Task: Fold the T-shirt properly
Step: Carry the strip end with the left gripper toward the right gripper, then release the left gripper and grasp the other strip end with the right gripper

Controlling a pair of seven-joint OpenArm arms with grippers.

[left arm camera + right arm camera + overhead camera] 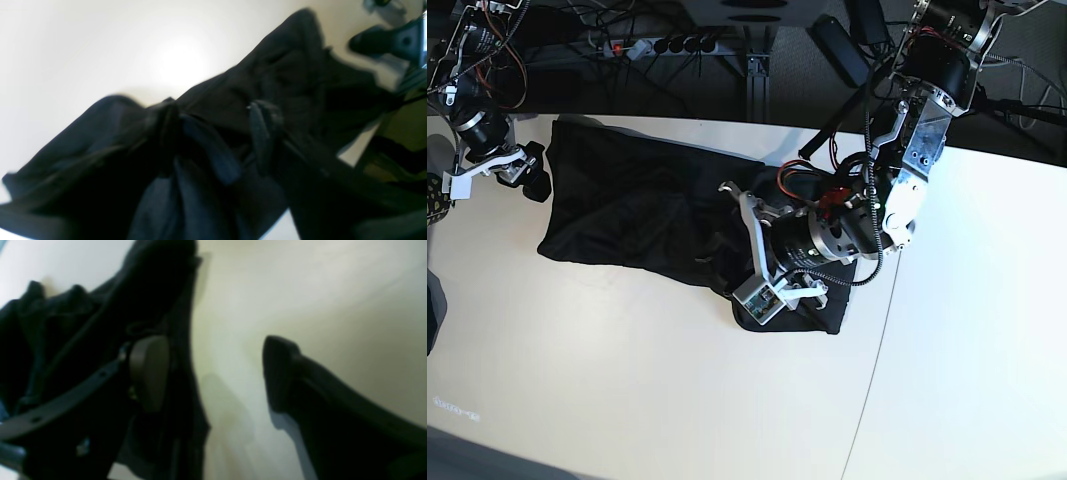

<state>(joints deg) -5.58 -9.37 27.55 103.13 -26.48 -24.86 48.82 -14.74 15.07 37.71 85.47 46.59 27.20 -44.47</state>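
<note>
Here, the left gripper (732,235) is seen with its jaws apart, low over the rumpled black T-shirt (632,205). The right gripper (527,165) is likewise spread, nothing held, at the shirt's end near the table's (627,380) far corner.

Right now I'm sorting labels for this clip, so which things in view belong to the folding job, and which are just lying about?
Job:
- T-shirt, spread on the table
- left gripper, open, over the shirt
- right gripper, open, at the shirt's edge

Lying about:
- power strip
- cables behind the table
</note>
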